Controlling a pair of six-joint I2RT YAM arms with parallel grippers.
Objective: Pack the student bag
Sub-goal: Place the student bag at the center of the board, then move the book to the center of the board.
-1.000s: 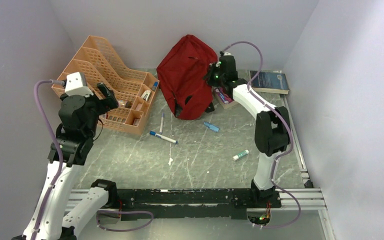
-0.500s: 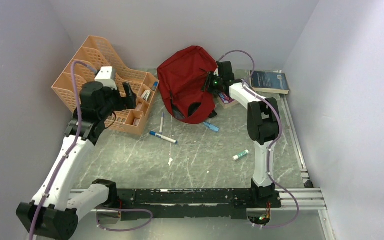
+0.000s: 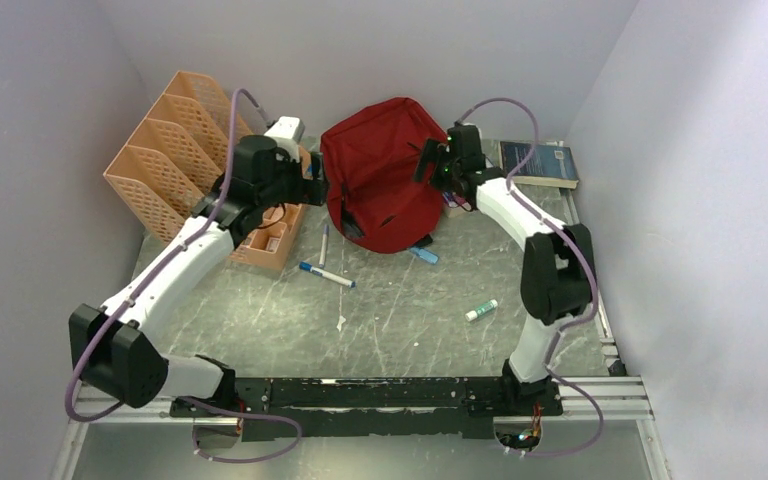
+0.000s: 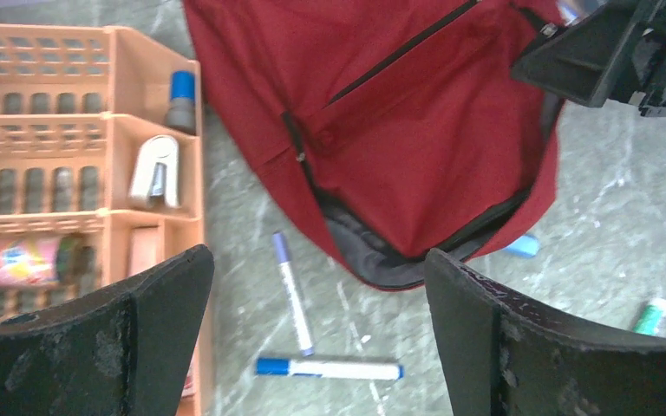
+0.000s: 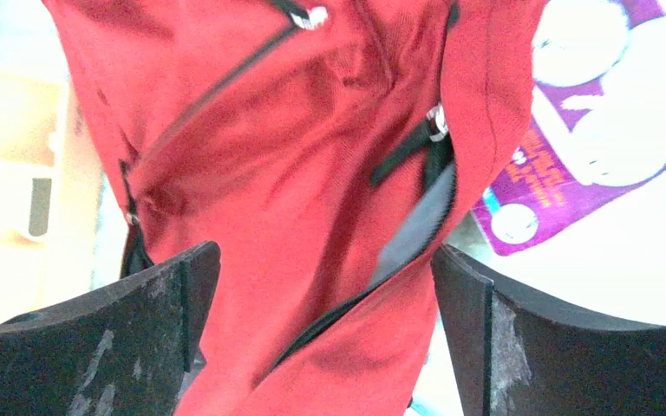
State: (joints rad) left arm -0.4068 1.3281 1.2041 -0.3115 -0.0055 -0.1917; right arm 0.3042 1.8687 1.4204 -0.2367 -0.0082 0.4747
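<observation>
right claw point(image 5: 323, 290): jaws spread wide, nothing pinched between them, released. clenched on the top of the student bag point(image 3: 384, 188) a second ago, holding it up tall. now hanging just beside the bag's upper right edge, red fabric and a black strap point(image 5: 408, 156) below it.

bag: dropped and slumped flatter since the release. at the back middle of the table point(image 3: 400, 320), between the orange organiser point(image 3: 175, 145) and a purple booklet point(image 5: 590, 121). mouth gaping at the near edge, grey lining point(image 4: 373, 260) showing, zip part open.

left claw point(image 4: 316, 290): also wide open, empty. swung away from the organiser side over the last second, now hovering by the bag's left flank, looking down on the mouth and the loose pens.

nothing visibly packed yet. out on the table: white pen point(image 4: 291, 293), blue-capped marker point(image 4: 329, 369), green-capped glue stick point(image 3: 480, 310), small blue item point(image 3: 422, 253) right at the bag's near hem, dark book point(image 3: 538, 163) back right. in the organiser: stapler point(image 4: 156, 171), blue-topped tube point(image 4: 180, 100).

read: lift-and-set-down step looks done, bag parked with mouth toward the arms. likely next: prop the mouth with one claw, fetch a pen with the other. risk of soft fabric folding shut with nothing holding it.
</observation>
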